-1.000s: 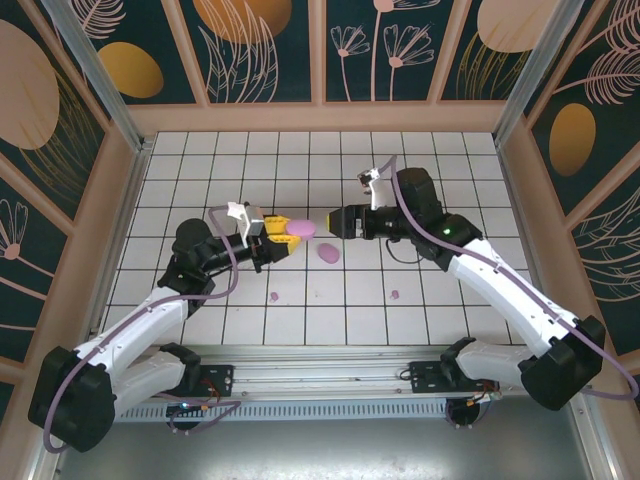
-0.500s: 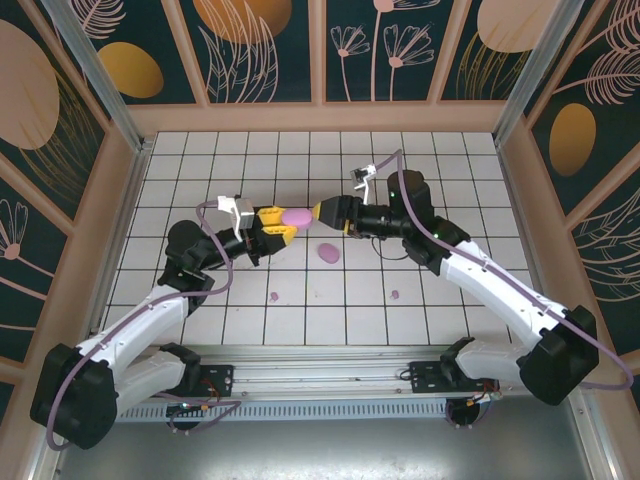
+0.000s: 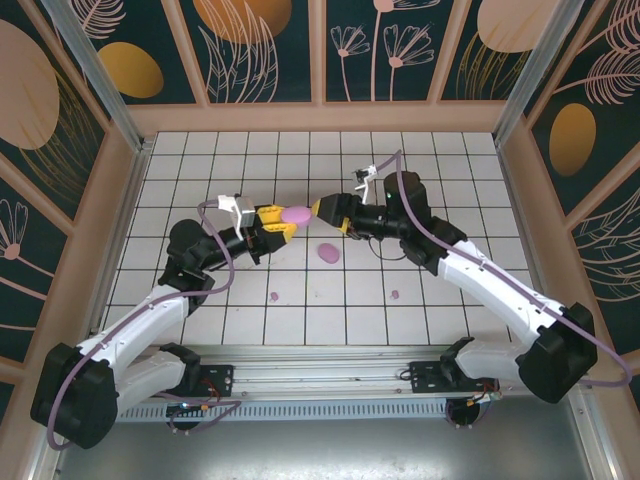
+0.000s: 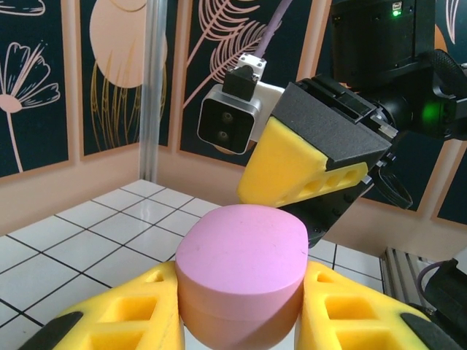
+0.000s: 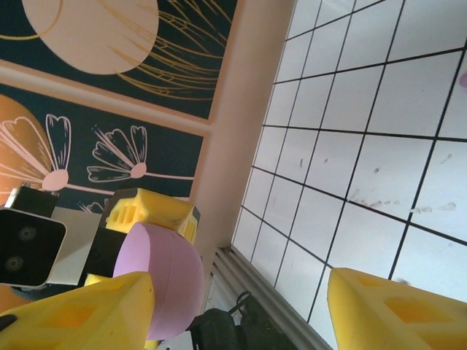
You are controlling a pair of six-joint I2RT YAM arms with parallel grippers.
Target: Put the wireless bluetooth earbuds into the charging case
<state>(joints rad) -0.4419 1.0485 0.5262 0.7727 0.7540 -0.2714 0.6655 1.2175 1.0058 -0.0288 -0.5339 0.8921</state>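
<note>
Charging case point(image 4: 241, 271) pink-purple. Left end effector point(image 3: 290, 221) and right end effector point(image 3: 330, 215) yellow-tipped. Worktop point(image 3: 300, 160) white, black grid. Walls point(image 3: 450, 45) teal, peach florals.

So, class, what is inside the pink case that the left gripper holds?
Nothing inside shows: the case is shut, lid on base, clamped in the left gripper. Two tiny earbuds lie on the tiles.

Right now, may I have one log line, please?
left hand: shut on pink oval plastic case; right hand: open beside case; second pink oval: on white tiles; two tiny pink earbuds: on tiles
</note>
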